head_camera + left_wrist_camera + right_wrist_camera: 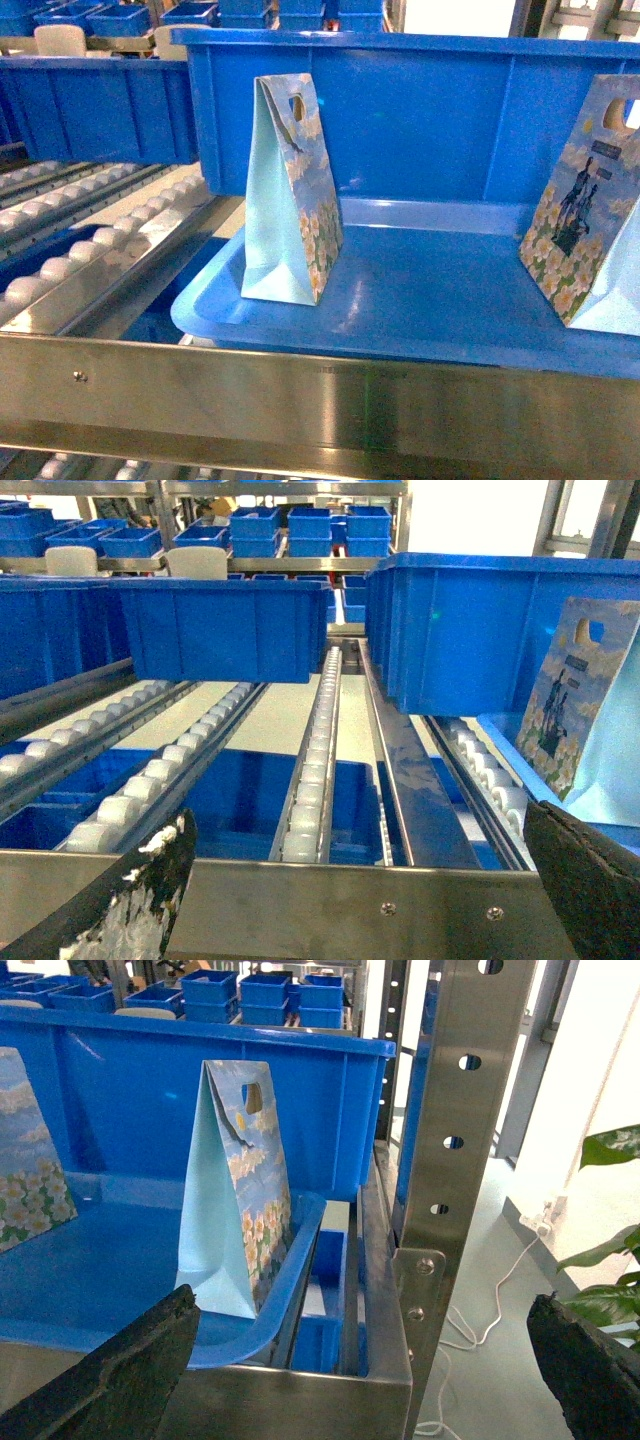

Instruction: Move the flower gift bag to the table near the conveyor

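Two flower gift bags [292, 190] [590, 215] stand upright on the blue tray [420, 300]; paper, likely light, crushable; take the folded top by the handle cutout [299, 106]. Left gripper [350, 900] and right gripper [360, 1370] both gape wide, holding nothing.

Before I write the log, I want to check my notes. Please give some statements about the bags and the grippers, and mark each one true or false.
1. Two gift bags stand upright on the blue tray. True.
2. The right gripper holds a bag. False: it is open and empty.
3. A blue bin stands behind the tray. True.
4. The two bags touch each other. False: they stand well apart, near opposite sides.
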Available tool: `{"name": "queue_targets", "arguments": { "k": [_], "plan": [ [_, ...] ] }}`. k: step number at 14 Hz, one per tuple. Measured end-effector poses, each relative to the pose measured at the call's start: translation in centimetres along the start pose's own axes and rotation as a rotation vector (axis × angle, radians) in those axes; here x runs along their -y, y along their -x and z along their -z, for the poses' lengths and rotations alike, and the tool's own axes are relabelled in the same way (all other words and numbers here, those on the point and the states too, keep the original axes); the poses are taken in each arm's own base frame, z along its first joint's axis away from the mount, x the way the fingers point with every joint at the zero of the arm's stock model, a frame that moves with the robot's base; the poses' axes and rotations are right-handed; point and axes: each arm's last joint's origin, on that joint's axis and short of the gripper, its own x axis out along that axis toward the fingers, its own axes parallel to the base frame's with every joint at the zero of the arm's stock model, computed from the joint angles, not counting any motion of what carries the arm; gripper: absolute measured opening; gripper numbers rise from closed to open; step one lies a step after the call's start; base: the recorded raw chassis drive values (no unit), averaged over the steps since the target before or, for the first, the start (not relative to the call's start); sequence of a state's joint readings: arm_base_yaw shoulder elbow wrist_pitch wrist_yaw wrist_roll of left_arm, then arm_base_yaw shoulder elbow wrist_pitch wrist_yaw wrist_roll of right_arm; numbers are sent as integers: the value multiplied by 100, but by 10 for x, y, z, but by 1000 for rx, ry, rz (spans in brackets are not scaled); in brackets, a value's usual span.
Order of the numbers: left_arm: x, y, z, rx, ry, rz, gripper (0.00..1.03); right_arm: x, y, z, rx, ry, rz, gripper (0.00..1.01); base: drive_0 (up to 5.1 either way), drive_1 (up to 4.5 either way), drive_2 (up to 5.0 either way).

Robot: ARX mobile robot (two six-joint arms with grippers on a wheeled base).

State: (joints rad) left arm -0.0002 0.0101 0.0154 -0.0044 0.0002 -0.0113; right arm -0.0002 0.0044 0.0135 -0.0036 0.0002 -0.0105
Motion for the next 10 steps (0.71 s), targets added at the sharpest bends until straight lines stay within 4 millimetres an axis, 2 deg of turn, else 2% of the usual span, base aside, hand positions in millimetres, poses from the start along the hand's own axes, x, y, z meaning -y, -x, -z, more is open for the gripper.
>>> {"name": "queue_targets", "arguments": {
  "k": [10],
  "plan": [
    [0,0,0,0,0,0,98,0,0,0,0,0,0,98,0,0,0]
  ]
}}
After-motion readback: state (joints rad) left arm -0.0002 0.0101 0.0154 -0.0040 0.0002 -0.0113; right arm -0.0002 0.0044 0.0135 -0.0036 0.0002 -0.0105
